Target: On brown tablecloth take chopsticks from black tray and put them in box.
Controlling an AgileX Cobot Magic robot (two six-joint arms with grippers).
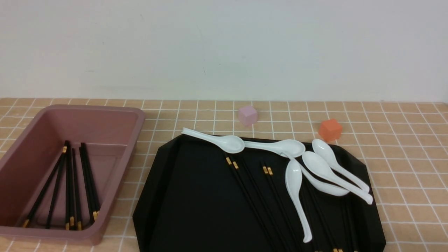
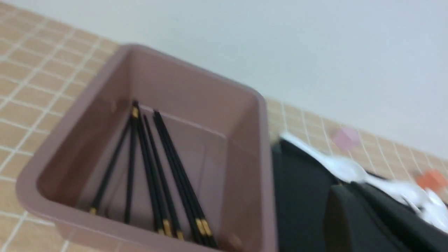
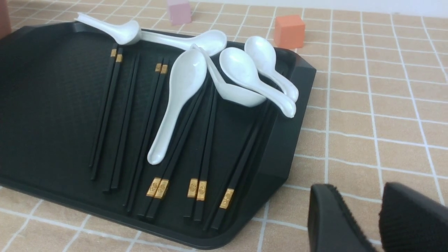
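The black tray point(image 1: 196, 196) lies on the brown tablecloth point(image 1: 402, 147) and holds several black chopsticks point(image 1: 252, 196) with gold bands, partly under white spoons point(image 1: 295, 189). They show clearly in the right wrist view point(image 3: 157, 140). The pink-brown box point(image 1: 105, 119) stands left of the tray with several chopsticks point(image 1: 70, 185) inside, also seen in the left wrist view point(image 2: 157, 168). My left gripper point(image 2: 351, 187) is blurred, high in front of the tray and box; its jaws look shut with nothing in them. My right gripper point(image 3: 357, 190) is open and empty over the cloth, beside the tray's corner. Neither gripper shows in the front view.
A pink cube point(image 1: 247, 115) and an orange cube point(image 1: 330, 129) sit on the cloth behind the tray. One spoon point(image 1: 213, 140) overhangs the tray's far rim. A pale wall closes the back of the table.
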